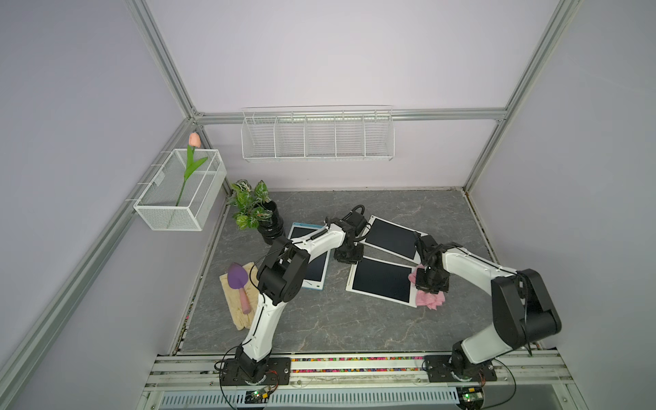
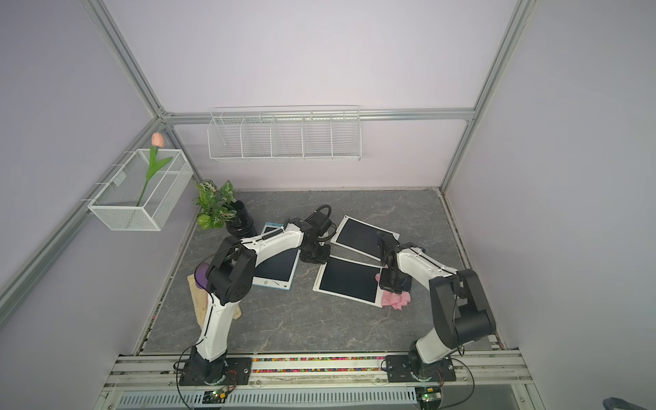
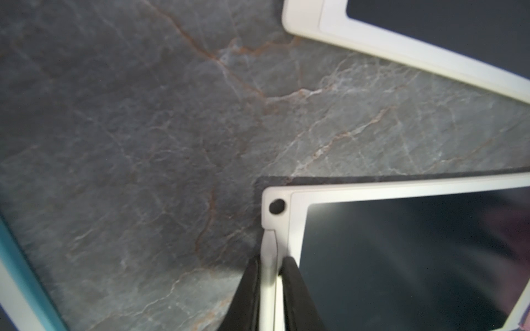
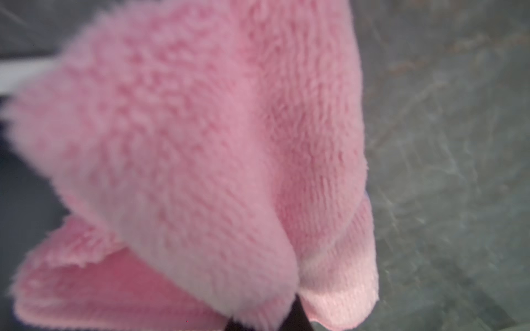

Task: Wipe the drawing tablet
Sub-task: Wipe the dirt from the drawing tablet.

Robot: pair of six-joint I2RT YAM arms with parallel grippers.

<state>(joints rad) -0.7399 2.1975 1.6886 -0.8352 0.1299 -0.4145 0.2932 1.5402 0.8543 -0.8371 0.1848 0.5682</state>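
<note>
The left gripper [image 3: 271, 262] is pinched shut on the white side rim of the drawing tablet [image 1: 381, 280]. Seen from the left wrist, its black fingers [image 3: 295, 280] straddle the rim just below the corner hole. The right gripper [image 1: 430, 288] is clamped on a fluffy pink cloth [image 1: 431, 301]. The cloth bunches at the tablet's opposite edge, partly over the white frame and partly on the grey marbled worktop [image 1: 319, 326].

The tablet lies flat near the middle of the worktop. A blue-framed tablet [image 1: 314, 269] sits under the left arm to one side, and a second white-framed tablet [image 1: 392, 238] lies just beyond.

The tablet looks thin, stiff and light, and would likely skate on so smooth a surface. The rim hold appears meant to pin it while the cloth crosses the dark screen. The frame, not the screen, is the safer place to take hold, since the panel probably marks under hard pressure. The cloth is soft and limp with loose trailing folds. Held at its bunched middle, it should press down as a broad, gentle pad.
</note>
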